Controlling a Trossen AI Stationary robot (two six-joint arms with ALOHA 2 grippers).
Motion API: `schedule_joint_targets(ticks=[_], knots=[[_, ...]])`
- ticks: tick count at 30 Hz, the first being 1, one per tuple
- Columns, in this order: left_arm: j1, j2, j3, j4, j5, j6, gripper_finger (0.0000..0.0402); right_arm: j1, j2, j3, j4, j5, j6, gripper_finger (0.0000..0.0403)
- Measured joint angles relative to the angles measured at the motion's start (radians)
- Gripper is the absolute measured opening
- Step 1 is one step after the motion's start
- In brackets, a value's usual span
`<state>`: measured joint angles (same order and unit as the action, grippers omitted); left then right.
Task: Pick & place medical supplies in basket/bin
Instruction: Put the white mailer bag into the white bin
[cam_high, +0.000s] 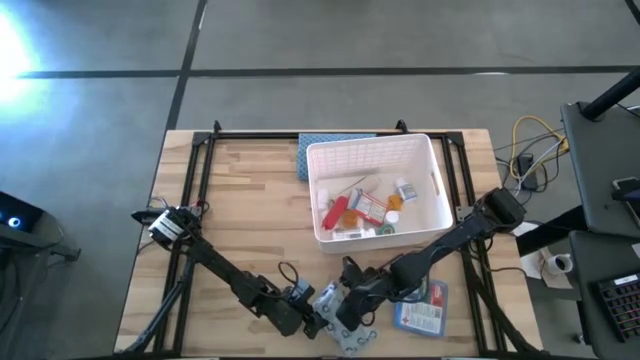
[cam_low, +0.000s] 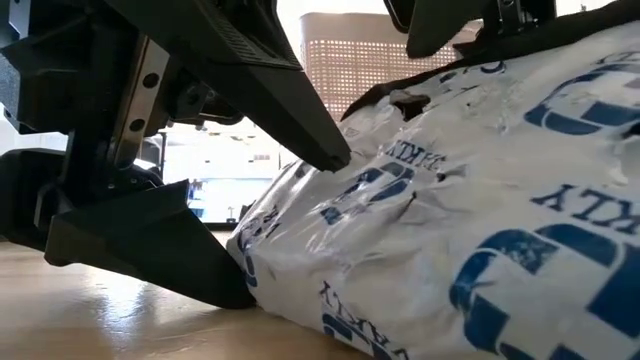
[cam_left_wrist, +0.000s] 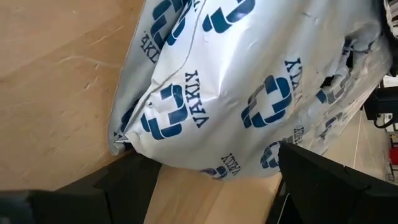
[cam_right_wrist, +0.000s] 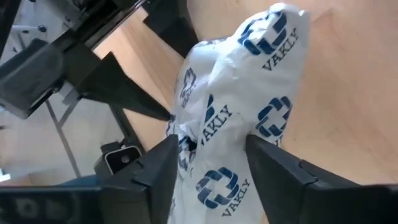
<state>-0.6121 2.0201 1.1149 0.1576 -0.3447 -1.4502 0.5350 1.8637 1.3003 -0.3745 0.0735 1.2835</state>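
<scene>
The left gripper (cam_high: 308, 318) sits at the table's near edge, fingers spread wide around one end of the grey patterned pouch (cam_high: 345, 325), bracing but not pinching it. The right gripper (cam_right_wrist: 208, 177) is closing on the pouch's middle, likely to lift it toward the bin (cam_high: 372, 150). Print reads "VAKLY".

The silver pouch (cam_left_wrist: 249, 93) bears repeated blue "VAKLY" lettering beside cross logos.
</scene>
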Motion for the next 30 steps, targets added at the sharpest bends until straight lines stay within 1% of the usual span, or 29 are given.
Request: schedule_joint_targets(ticks=[8,16,21,24,27,30], knots=[[0.0,-0.007,-0.001,0.012,0.001,0.0,0.0308,0.0,0.0,0.0,-0.014,0.011,-0.028,0.0112],[0.002,-0.02,-0.002,0.031,0.001,0.0,0.0308,0.002,0.0,-0.007,-0.094,0.033,-0.083,0.0017],[0.002,-0.023,-0.002,0.034,0.0,0.001,0.0308,0.002,0.0,-0.006,-0.097,0.046,-0.102,0.0009],[0.002,-0.033,-0.002,0.031,-0.001,0.001,0.0308,0.001,-0.005,0.018,-0.109,0.051,-0.124,0.0008],[0.0,-0.06,-0.005,0.014,-0.043,0.013,0.0308,0.001,-0.009,0.076,-0.173,0.058,-0.149,0.0008],[-0.02,-0.118,-0.005,-0.017,-0.103,0.051,0.0308,0.005,-0.01,0.164,-0.26,0.062,-0.189,0.0008]])
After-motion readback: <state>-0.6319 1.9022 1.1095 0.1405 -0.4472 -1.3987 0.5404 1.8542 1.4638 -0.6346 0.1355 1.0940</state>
